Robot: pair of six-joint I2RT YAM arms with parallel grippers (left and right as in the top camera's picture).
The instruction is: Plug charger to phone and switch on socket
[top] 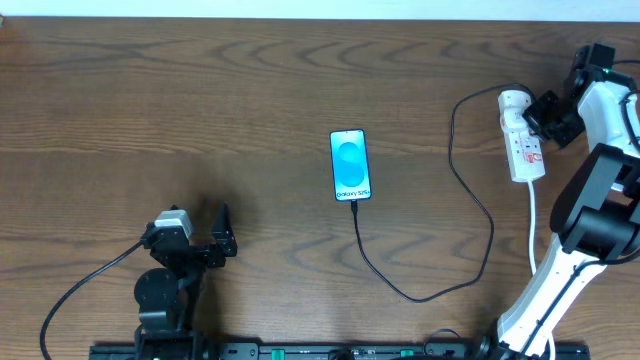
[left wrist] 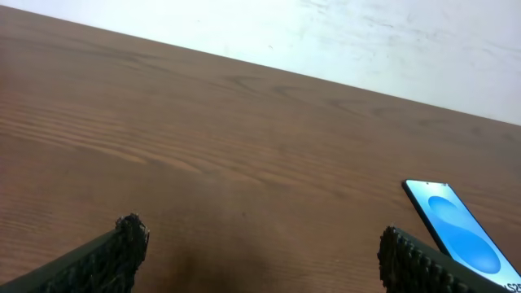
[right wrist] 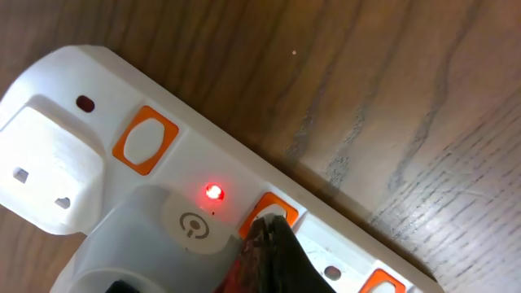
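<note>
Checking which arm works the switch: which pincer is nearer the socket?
Right. The right pincer is at the socket, its tip at a switch; the left pincer sits far off, beyond the phone.

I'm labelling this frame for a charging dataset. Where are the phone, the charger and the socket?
phone (top: 350, 165): overhead view, middle of its lit screen.
charger (top: 357, 228): overhead view, the thin black cable just below the phone.
socket (top: 524, 146): overhead view, middle of its white body.
</note>
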